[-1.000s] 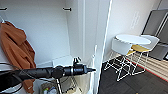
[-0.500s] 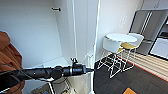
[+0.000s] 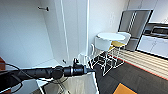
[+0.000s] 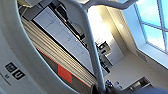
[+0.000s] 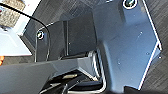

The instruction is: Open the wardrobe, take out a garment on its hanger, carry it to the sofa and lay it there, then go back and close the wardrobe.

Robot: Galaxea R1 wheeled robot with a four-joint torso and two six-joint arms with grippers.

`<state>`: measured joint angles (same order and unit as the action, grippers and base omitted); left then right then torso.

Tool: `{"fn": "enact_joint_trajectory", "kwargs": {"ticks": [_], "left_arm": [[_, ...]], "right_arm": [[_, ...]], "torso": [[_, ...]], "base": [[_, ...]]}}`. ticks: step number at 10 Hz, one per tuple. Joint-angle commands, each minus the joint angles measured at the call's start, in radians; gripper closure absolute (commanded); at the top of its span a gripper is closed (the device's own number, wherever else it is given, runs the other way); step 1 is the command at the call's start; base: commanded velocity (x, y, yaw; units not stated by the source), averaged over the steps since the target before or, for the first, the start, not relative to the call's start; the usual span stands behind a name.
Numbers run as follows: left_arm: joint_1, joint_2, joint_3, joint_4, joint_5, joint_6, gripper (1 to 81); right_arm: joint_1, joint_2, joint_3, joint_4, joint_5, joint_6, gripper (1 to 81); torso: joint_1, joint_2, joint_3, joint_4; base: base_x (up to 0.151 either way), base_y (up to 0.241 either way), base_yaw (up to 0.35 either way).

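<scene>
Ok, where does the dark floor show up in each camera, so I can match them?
Head view: the dark floor is at lower right, past the white chairs.
Left wrist view: a dark strip between the pale striped band and the white curve.
Right wrist view: wood-grain floor behind the robot's dark plate.
Shared landmark: the red line along the striped floor's edge, seen in the head and left wrist views.

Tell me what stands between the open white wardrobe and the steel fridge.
In the head view, a round white table with tall white wire-legged chairs stands between the open white wardrobe and the steel fridge, against the white wall.
</scene>
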<state>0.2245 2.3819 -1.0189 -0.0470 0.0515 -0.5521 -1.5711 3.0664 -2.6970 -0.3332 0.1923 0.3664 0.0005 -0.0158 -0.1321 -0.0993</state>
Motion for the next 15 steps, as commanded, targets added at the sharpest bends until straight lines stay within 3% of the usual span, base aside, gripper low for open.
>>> {"fn": "enact_joint_trajectory", "kwargs": {"ticks": [1,15], "left_arm": [[-0.161,-0.004,0.034,0.045,-0.041,0.024,81.1],[-0.159,-0.022,0.071,0.044,-0.039,0.02,81.1]], "right_arm": [[0.028,0.007,0.004,0.003,-0.042,-0.004,1.0],[0.022,0.013,-0.003,0.003,-0.04,-0.004,1.0]], "torso": [[0.0,0.0,0.0,0.0],[0.0,0.0,0.0,0.0]], "base": [[0.0,0.0,-0.246],[0.0,0.0,-0.246]]}}
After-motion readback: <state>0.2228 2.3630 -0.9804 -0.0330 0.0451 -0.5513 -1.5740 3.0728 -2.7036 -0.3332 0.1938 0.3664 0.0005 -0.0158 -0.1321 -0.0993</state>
